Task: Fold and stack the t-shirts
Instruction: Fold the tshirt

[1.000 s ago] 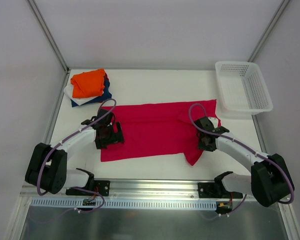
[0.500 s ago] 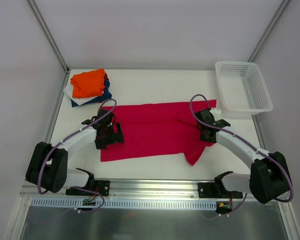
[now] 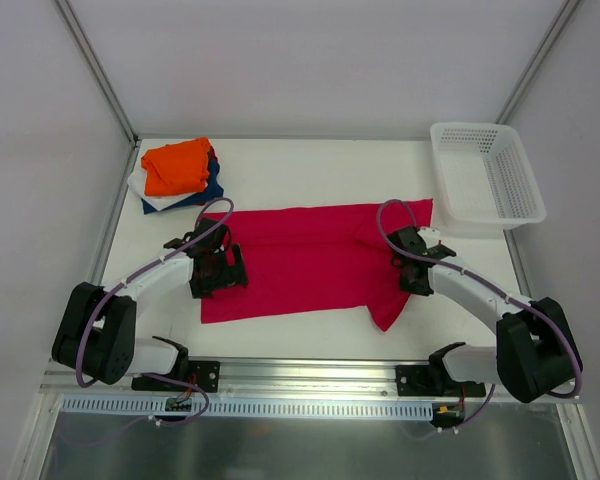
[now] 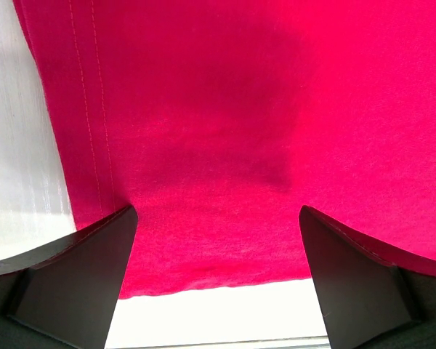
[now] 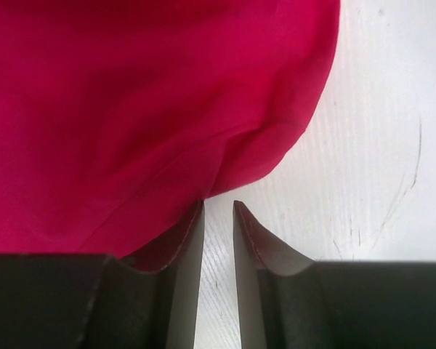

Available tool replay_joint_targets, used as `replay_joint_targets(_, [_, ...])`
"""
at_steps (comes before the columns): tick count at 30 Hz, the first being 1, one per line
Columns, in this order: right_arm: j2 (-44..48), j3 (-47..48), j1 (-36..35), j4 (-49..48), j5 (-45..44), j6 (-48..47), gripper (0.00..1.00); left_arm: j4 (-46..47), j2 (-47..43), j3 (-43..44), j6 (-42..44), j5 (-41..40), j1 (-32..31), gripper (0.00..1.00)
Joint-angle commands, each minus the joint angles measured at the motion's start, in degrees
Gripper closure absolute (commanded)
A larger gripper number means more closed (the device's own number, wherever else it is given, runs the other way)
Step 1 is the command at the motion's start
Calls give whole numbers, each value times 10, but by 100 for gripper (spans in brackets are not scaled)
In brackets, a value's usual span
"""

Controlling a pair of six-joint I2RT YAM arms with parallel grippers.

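Note:
The crimson t-shirt (image 3: 300, 260) lies spread flat across the middle of the table. My left gripper (image 3: 232, 272) hovers wide open over its left near corner; in the left wrist view the gripper (image 4: 218, 211) straddles the hem, with crimson cloth (image 4: 225, 109) filling the picture. My right gripper (image 3: 412, 264) sits at the shirt's right edge. In the right wrist view this gripper (image 5: 218, 205) has only a narrow gap, with bare table showing in it, and the rounded cloth edge (image 5: 152, 109) touches the left fingertip (image 5: 192, 225). The folded orange (image 3: 176, 165), navy (image 3: 212, 187) and white (image 3: 148, 195) t-shirts are stacked at the back left.
A white mesh basket (image 3: 485, 175) stands at the back right, just beyond the shirt's far right corner. Metal frame posts run along both sides of the table (image 3: 310, 170).
My right gripper moved toward the far side along the shirt's right edge, then came back a little, and its jaws narrowed. The left arm has not moved.

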State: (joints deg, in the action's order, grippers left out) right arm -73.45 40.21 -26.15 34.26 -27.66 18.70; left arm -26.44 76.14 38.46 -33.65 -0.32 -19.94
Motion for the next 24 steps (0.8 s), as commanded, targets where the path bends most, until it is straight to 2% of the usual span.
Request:
replay_joint_targets(1, [17,-14,-13,0,14,24,75,-8,9,7,7,-14,-6,4])
replay_joint_targets(9, [16,-30,-27,-11,23,33,77,-7,7,7,6,-11,-7,4])
replay_joint_targets(24, [-35,2,-39,-35,38,27,70,-8,6,11,9,-10,-6,4])
